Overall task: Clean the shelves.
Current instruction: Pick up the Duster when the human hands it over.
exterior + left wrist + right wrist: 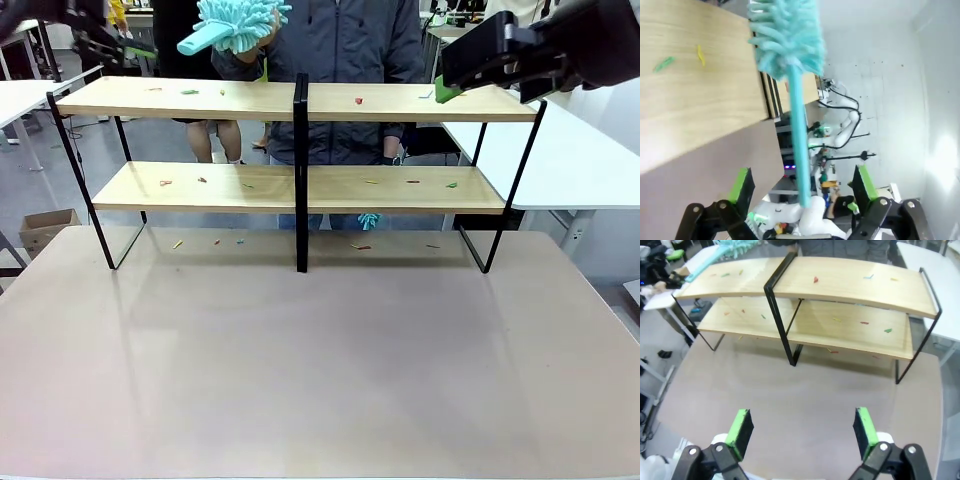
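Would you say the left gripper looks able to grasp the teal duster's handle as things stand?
Not yet: the teal duster's handle seems to be still beyond the open fingers of the left gripper, with nothing blocking it.

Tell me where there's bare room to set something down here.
The beige tabletop, from the two-tier light-wood shelves on a black frame to the near edge, is bare. Crowded: both boards and the table strip beneath them carry small coloured scraps; a fluffy teal duster hovers above the top board's left half.
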### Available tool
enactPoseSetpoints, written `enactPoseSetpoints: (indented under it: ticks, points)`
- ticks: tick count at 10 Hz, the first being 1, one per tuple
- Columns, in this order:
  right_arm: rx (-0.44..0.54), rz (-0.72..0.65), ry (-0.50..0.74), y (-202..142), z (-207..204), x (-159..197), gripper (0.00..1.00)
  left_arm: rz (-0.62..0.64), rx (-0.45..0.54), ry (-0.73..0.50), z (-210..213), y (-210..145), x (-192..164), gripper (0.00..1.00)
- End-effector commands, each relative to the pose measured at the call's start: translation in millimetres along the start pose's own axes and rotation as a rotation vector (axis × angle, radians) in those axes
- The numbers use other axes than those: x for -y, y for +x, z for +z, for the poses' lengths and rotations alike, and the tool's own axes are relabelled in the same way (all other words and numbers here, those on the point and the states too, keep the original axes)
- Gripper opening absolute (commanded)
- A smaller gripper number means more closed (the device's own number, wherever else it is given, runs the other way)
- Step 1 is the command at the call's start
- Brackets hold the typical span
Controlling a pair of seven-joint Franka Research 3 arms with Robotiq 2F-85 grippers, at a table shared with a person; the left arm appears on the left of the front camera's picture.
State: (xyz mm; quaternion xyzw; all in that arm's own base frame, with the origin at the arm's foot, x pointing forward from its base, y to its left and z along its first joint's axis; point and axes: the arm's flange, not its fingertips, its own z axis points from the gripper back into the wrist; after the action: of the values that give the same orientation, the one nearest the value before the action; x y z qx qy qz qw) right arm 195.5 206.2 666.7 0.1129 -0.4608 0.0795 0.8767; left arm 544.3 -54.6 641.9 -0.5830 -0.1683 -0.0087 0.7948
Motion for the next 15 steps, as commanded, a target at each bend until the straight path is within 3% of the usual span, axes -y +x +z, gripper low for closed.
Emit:
enactPoseSetpoints:
  ticks: [1,6,7,8,9,11,12,14,15]
  points:
    - [0.003,-0.002,-0.005,0,1,1,1.0,0.032,-0.025,0.008,-24,10,4,1.0]
    - [0.003,-0.002,-0.005,0,1,1,1.0,0.037,-0.007,-0.086,-38,12,-9,1.0]
    - [0.003,-0.002,-0.005,0,1,1,1.0,0.035,-0.012,-0.067,-40,12,-12,0.5]
    - [0.003,-0.002,-0.005,0,1,1,1.0,0.032,-0.012,-0.072,-42,11,-14,0.43]
    - [0.003,-0.002,-0.005,0,1,1,1.0,0.023,-0.007,-0.069,-43,11,-14,0.0]
    - [0.003,-0.002,-0.005,0,1,1,1.0,-0.011,0.037,-0.053,-43,11,-14,0.0]
    - [0.003,-0.002,-0.005,0,1,1,1.0,-0.024,0.057,-0.039,-42,10,-14,0.16]
    - [0.003,-0.002,-0.005,0,1,1,1.0,-0.038,0.083,-0.018,-43,9,-13,0.0]
    - [0.003,-0.002,-0.005,0,1,1,1.0,-0.04,0.083,-0.021,-43,9,-12,0.0]
